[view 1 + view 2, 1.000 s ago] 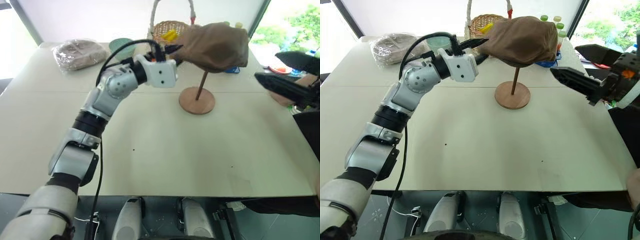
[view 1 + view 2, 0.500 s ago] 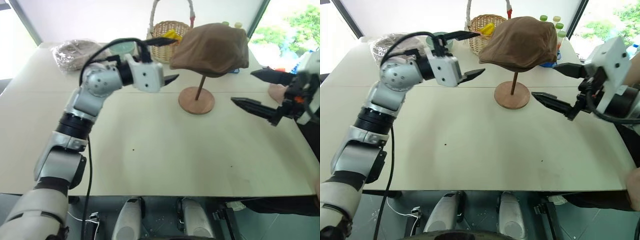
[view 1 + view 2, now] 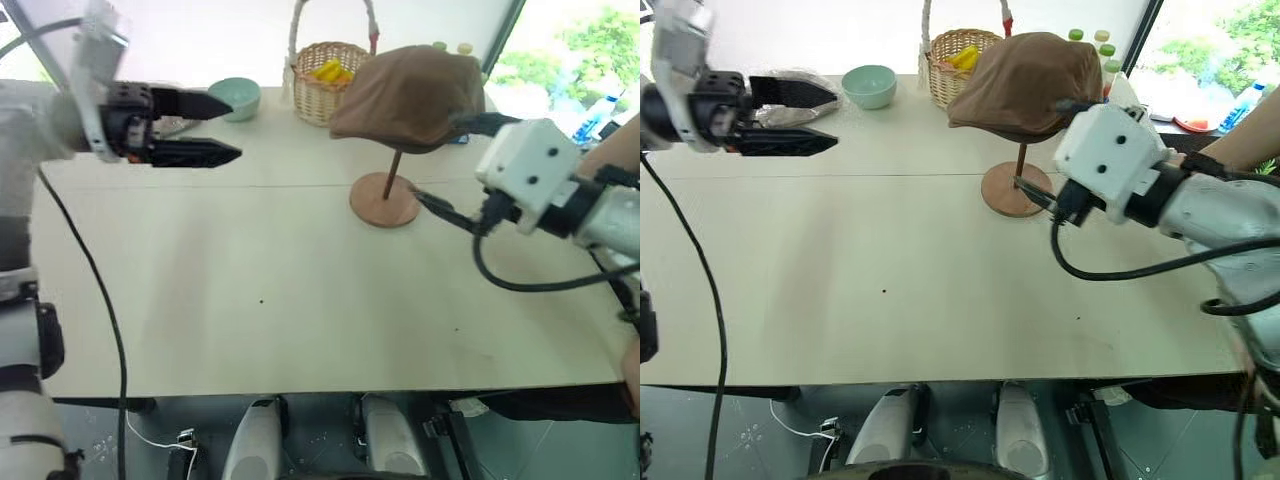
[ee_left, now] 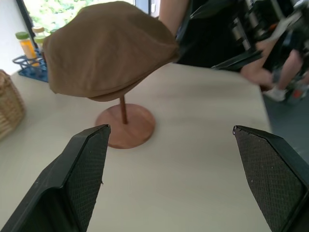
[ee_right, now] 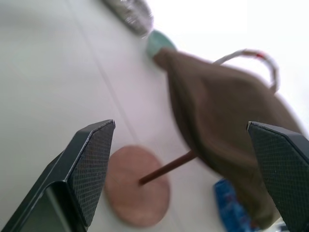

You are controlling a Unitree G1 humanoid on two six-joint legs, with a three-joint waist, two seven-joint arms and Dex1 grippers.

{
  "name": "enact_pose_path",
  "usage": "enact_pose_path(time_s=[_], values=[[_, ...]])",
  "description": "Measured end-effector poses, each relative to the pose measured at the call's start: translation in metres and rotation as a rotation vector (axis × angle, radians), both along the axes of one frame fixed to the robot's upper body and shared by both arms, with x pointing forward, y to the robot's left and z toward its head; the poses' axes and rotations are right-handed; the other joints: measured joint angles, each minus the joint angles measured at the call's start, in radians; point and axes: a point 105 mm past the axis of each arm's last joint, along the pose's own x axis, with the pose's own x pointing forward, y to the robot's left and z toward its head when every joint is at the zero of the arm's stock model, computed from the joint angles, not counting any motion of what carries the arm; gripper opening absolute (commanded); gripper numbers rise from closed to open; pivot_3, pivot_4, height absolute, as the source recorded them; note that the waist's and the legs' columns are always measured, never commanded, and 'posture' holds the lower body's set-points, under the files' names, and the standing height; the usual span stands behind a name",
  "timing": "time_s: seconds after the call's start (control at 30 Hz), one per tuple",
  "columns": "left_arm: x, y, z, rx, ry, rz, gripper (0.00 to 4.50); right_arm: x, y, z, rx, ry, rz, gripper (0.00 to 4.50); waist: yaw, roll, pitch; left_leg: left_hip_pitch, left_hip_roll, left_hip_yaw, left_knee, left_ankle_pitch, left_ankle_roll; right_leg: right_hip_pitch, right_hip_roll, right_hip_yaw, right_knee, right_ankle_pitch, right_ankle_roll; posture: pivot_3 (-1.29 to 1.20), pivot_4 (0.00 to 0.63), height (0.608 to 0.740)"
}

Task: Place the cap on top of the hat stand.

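Cap [image 3: 410, 83] sits draped over the top of the hat stand [image 3: 385, 199] at the far middle of the table [image 3: 250, 310], free of both hands: right hand [image 3: 1045, 165], fingers apart, is just beside the stand's rod, while left hand [image 3: 200, 128], also spread, hangs well apart.

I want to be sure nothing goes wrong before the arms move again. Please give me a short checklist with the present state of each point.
1. Cap sits on top of the hat stand: ok.
2. Left gripper open, holding nothing, away from the cap: ok.
3. Right gripper open, holding nothing: ok.
4. Right gripper apart from the stand's rod: cannot tell, one finger reaches close to the base in the head views.
5. Stand base flat on the table: ok.
6. Basket and bowl out of the arms' way: ok, both stand at the far edge.
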Motion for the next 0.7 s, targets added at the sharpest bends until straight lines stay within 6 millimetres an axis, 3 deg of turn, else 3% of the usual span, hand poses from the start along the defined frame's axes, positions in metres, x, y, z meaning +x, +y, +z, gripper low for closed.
enact_pose_path(time_s=[0.13, 0.3, 0.7], values=[[-0.002, -0.001, 0.000, -0.019, 0.040, -0.003, 4.25, 0.012, 0.016, -0.007, -0.063, -0.105, 0.005, 4.50, -0.002, -0.001, 0.000, -0.001, 0.000, 0.001, 0.000, 0.000, 0.000, 0.000, 0.000, 0.002, 0.000, 0.001, -0.001, 0.00, 0.150, 0.740], [-0.003, -0.006, 0.002, -0.017, 0.023, 0.001, 4.25, 0.024, 0.036, -0.034, -0.207, -0.187, 0.017, 4.50, -0.005, -0.001, 0.000, -0.001, 0.000, 0.001, -0.001, 0.000, 0.000, -0.002, 0.001, 0.002, 0.001, 0.000, 0.000, 0.00, 0.150, 0.740], [0.000, -0.008, 0.010, -0.035, 0.006, 0.035, 4.25, 0.064, 0.030, -0.030, -0.312, -0.307, -0.097, 4.50, -0.005, -0.001, 0.000, -0.001, 0.000, 0.002, -0.001, 0.000, 0.000, -0.002, 0.001, 0.003, 0.001, 0.002, 0.002, 0.00, 0.150, 0.740]])
